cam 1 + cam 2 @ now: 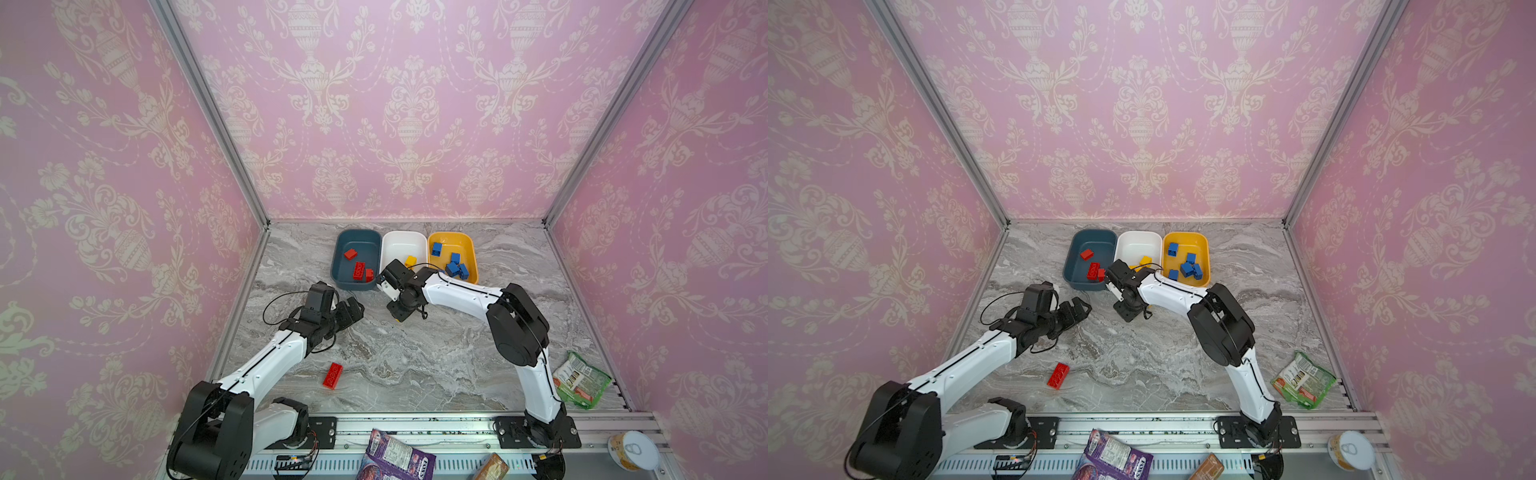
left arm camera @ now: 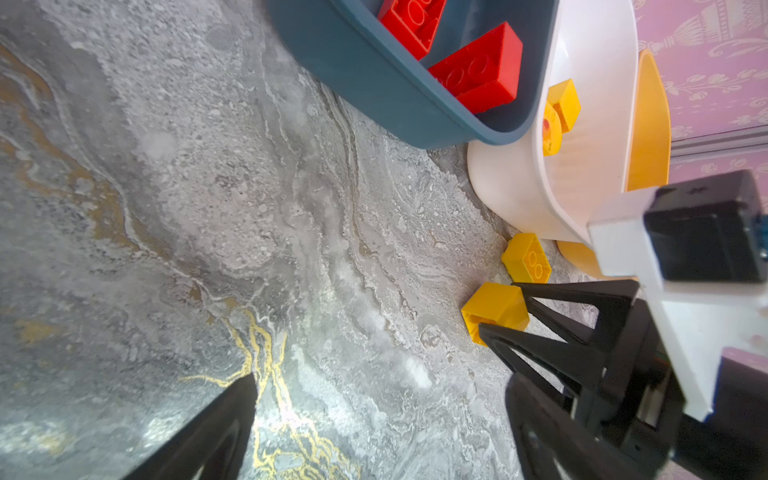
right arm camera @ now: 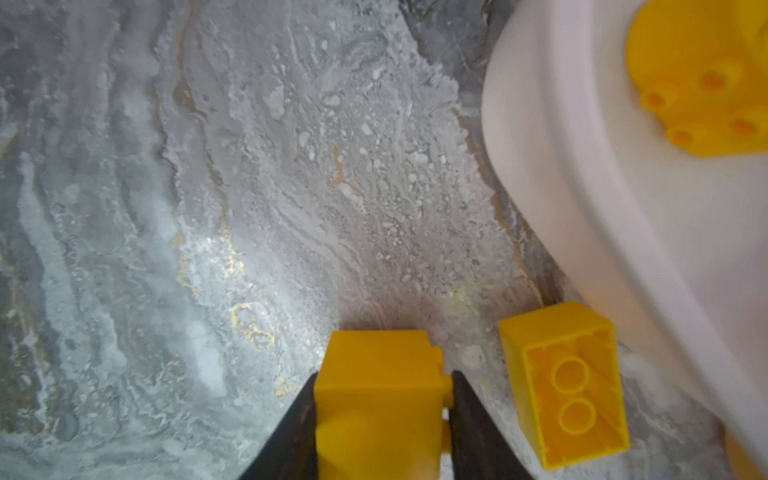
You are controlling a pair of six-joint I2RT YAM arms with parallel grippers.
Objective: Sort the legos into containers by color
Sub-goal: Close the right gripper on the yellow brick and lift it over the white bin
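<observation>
Step in hand: pick of a yellow brick.

The right gripper (image 3: 384,374) was down at the table (image 1: 415,353). Its jaws were narrowed onto two opposite sides of the gripped yellow brick (image 3: 374,353), and both fingers touched it. The brick appeared to be just off the surface, its lift already begun. It was just in front of the white tub (image 1: 403,236), at the middle of the table's far edge. A second yellow brick (image 3: 565,382) lay hollow side up just beside that tub's near wall, apart from the gripped one.

The left gripper (image 1: 356,309) was wide and empty, hovering left of centre near the teal tub (image 1: 358,232).

Sorted so far:
- The red bricks (image 1: 359,270) lay in the teal tub.
- A yellow brick (image 1: 410,261) and a round yellow piece (image 2: 552,133) lay in the white tub.
- The blue bricks (image 1: 456,266) lay in the yellow-orange tub (image 1: 451,236).
- A long red brick (image 1: 332,375) lay loose toward the table's front left.

Judgement: the next move calls for a continued straight lift clear of the white rim, a short carry over the tub, then release. The risk is nudging the neighbouring brick or the tub wall. Two loose pieces would then be left.

Surface: flat grey marble print with gold veins.

Room: pink damask wallpaper on three sides, with aluminium posts. A green packet (image 1: 582,380) lay at the front right corner. A purple packet (image 1: 395,457) and a tin can (image 1: 633,451) sat by the front rail.
</observation>
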